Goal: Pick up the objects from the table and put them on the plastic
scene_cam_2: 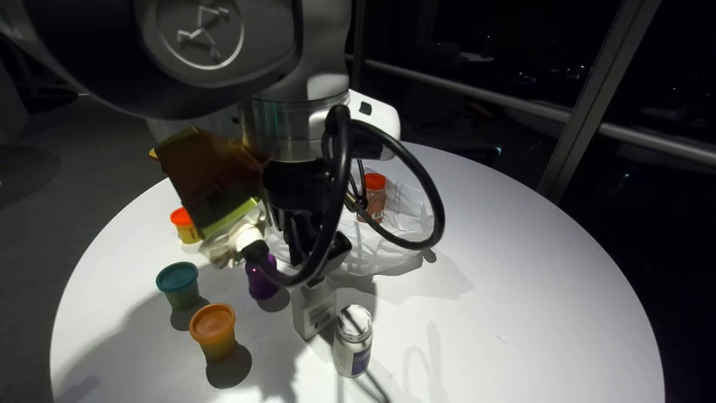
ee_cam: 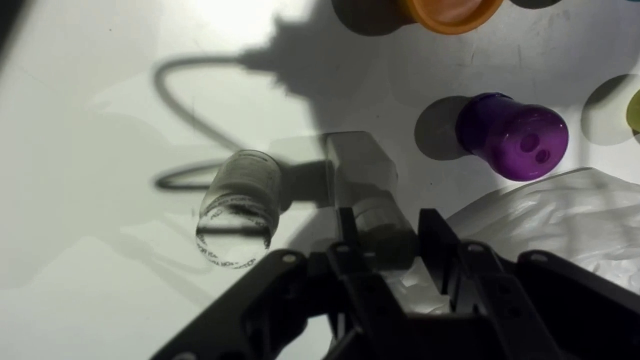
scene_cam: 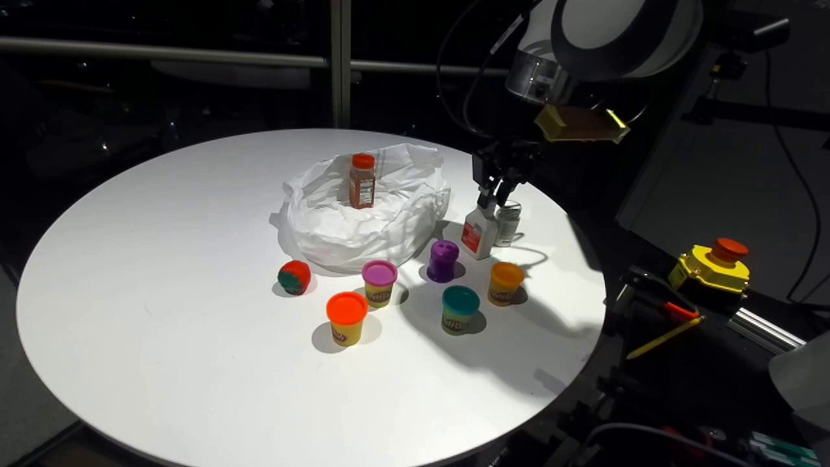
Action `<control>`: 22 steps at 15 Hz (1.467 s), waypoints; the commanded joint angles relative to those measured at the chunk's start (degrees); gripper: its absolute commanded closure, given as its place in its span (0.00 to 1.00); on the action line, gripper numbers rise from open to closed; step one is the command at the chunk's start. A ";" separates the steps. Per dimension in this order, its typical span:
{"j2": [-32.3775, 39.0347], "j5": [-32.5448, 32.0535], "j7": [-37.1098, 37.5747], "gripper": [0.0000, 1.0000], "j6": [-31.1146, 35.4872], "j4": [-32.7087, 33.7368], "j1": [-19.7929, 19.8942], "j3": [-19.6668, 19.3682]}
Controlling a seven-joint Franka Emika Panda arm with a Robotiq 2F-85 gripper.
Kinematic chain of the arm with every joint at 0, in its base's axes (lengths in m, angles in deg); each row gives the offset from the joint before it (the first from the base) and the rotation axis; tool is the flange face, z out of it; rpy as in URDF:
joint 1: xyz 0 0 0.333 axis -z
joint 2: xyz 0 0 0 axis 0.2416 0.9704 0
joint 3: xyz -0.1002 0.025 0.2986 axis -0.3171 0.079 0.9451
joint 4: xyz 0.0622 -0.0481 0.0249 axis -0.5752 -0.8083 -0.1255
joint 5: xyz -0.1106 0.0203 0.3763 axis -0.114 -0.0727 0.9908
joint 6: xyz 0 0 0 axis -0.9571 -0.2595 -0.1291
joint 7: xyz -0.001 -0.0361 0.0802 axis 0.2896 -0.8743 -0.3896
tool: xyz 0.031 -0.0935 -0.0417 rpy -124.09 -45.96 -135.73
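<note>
My gripper [ee_cam: 389, 227] has its fingers on both sides of the cap of a white bottle [ee_cam: 361, 162], shut on it. That bottle stands upright on the table, its red label showing in an exterior view [scene_cam: 478, 230]. Close beside it is another white bottle [scene_cam_2: 353, 342]. The plastic [scene_cam: 337, 240] is a wrinkled whitish bag, and a red-capped bottle [scene_cam: 362, 185] stands in it. Around it on the table are a purple shaker [scene_cam: 443, 261], an orange cup [scene_cam: 506, 283], a teal cup [scene_cam: 460, 308], a pink-lidded cup [scene_cam: 379, 282], a red-lidded cup [scene_cam: 347, 314] and a strawberry [scene_cam: 296, 277].
The round white table [scene_cam: 194, 363] bears everything. Off its edge sit a yellow box with a red button [scene_cam: 713, 269] and a yellow pencil [scene_cam: 668, 337]. A black cable [scene_cam_2: 417, 168] loops out from the wrist, low over the table.
</note>
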 commanded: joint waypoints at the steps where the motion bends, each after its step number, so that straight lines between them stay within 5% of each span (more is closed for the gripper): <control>1: -5.55 -7.44 5.72 0.85 -3.64 -0.16 -2.25 -1.87; 4: -12.50 -13.86 11.32 0.84 -8.91 0.07 -2.72 -0.49; 8: -13.55 -6.10 6.93 0.85 -14.54 6.63 -1.59 3.28; 13: -4.81 4.87 3.24 0.85 -14.72 16.16 -1.20 3.33; 22: 14.16 8.93 6.09 0.85 -15.91 34.66 0.64 2.63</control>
